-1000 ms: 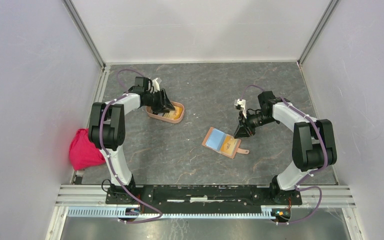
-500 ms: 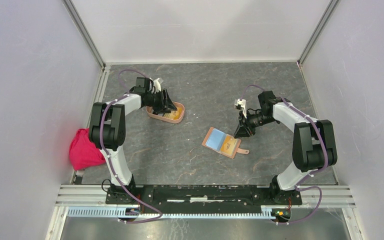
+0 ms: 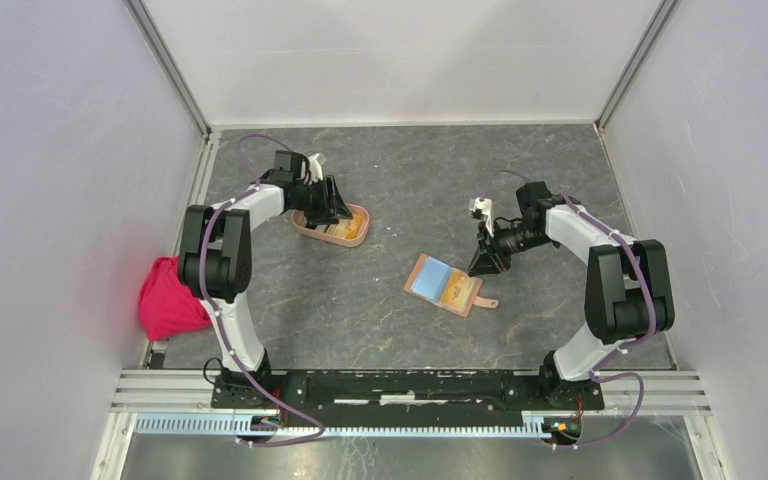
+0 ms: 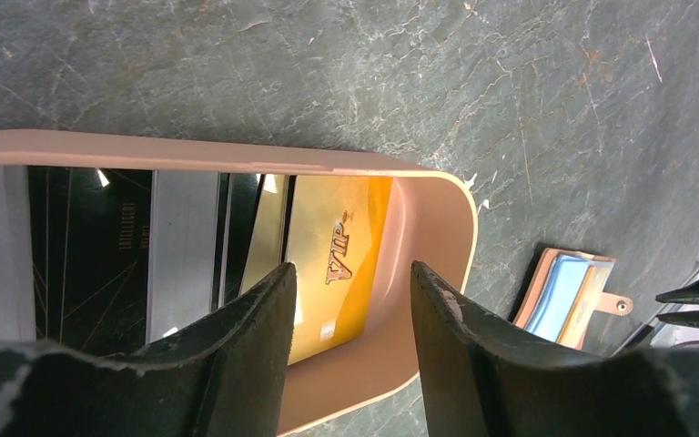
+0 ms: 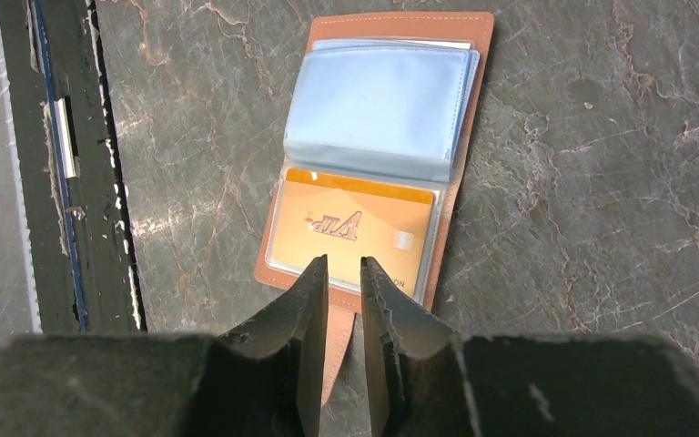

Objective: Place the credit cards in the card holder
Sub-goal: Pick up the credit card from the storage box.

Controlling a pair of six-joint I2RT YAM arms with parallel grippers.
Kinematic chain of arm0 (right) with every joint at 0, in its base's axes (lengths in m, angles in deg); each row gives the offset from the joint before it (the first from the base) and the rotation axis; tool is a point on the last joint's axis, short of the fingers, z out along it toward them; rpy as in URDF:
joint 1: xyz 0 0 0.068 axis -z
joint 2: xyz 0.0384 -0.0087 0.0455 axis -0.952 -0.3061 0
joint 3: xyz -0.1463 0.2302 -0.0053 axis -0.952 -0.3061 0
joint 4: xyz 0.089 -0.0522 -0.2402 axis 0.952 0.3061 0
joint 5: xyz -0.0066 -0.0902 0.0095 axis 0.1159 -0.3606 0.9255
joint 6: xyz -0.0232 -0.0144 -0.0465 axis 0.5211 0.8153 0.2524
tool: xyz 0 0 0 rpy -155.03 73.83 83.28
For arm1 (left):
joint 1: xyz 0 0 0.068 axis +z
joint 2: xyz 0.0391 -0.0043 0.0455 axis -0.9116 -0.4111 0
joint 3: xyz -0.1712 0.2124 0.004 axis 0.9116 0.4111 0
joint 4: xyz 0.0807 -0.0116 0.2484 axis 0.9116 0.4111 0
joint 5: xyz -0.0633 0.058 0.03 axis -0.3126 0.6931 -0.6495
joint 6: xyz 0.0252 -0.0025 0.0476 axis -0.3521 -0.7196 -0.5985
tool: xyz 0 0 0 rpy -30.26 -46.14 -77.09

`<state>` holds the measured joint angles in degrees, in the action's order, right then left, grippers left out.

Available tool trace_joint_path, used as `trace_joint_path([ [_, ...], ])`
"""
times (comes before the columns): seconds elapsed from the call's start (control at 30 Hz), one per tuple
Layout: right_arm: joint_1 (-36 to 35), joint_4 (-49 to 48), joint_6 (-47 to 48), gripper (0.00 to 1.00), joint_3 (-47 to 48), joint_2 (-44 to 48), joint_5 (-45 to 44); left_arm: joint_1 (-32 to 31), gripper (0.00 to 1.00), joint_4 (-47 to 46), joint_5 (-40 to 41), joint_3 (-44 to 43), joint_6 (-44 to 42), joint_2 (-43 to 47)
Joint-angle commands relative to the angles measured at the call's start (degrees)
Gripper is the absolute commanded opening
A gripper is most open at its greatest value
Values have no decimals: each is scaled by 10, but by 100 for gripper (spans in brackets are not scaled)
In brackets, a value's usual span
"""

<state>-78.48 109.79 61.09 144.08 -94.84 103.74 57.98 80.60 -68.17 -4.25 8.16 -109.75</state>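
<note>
several cards (image 4: 337, 264) lie within the holder (image 4: 440, 238) rim.

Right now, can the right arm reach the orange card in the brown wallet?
Probably yes: right gripper hovers just over the orange card, nothing between; but it sits tucked in the wallet.

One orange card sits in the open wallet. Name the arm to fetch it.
Right. The right tool hangs just above the wallet and that orange card; the left tool is away over the card holder.
</note>
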Motion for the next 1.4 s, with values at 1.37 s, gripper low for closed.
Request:
trace_joint_path([
  [1.37,2,9,19,25,14,16,23,-2,54,45,43,-6,-51,-3],
])
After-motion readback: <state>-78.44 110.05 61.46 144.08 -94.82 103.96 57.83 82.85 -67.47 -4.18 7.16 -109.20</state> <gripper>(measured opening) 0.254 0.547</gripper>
